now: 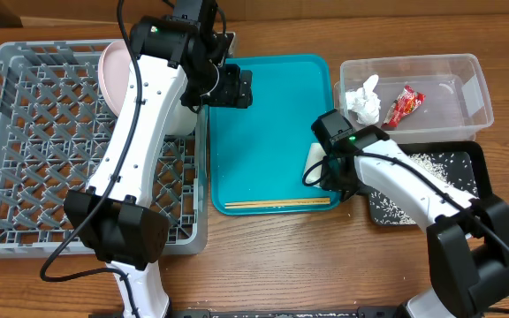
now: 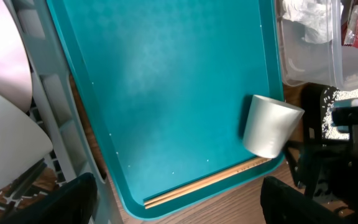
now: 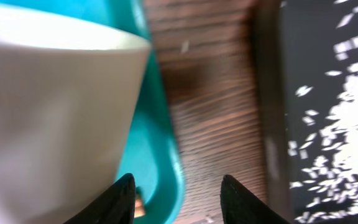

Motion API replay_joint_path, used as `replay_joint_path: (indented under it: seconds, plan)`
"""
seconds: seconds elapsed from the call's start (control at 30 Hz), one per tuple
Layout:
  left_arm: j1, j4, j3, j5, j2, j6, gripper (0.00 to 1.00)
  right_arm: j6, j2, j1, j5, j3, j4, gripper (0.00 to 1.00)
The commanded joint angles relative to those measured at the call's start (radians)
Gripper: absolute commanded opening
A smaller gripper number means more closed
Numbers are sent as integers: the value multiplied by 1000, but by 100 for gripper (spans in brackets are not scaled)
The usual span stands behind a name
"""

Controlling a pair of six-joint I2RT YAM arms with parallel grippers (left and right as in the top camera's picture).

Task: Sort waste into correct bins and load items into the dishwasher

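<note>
From overhead, my left claw [image 1: 237,88] hangs over the upper left corner of the teal tray [image 1: 272,132], fingers spread with nothing between them. The grey dish rack [image 1: 25,177] fills the left of the frame. The pink plate [image 1: 113,66] sits in its upper part, partly hidden by my left arm. My right claw [image 1: 325,177] is at the tray's right edge, just beside the white cup [image 1: 315,159]. The two chopsticks [image 1: 277,203] lie side by side along the tray's lower edge. At upper right the clear tub [image 1: 449,115] holds the crumpled tissue [image 1: 365,99] and the red wrapper [image 1: 405,104]. Below it the black tray [image 1: 475,163] carries scattered rice grains [image 1: 431,163]. In my left wrist view, my dark fingertips [image 2: 73,199] sit far apart at the bottom corners. The cup is at the tray's right and the chopsticks are along its lower rim. In my right wrist view the cup fills the left, just outside one fingertip [image 3: 122,199]. My fingers are partly spread, and only the tray's rim and the wooden counter [image 3: 210,93] show between them, so I pinch nothing. Rice lies on the black tray at the right of the frame.
</note>
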Motion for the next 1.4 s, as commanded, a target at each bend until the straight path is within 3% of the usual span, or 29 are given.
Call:
replay_joint_path:
  seconds: [0.0,0.27,0.43,0.6,0.77,1.0,1.37]
  plan:
    - [-8,4,-12,-6,-10,-56,86,36,-5,5,-87,20,18,46]
    - [-57,41,-119,-3,-10,-187,86,24,-5,5,-291,87,134,53]
    - [-148,178,-287,5,-10,-310,86,-55,-5,-13,-297,187,101,53]
    - [-190,327,-400,-11,-10,-401,85,-192,-4,-88,-298,242,121,59]
    - [-184,597,-524,-68,-10,-454,85,-284,48,-145,-298,240,194,60]
    - [-160,695,-551,-82,-11,-452,86,-245,72,-143,-309,240,226,60]
    - [-21,639,-536,24,-61,-386,84,40,87,-139,-264,238,238,59]
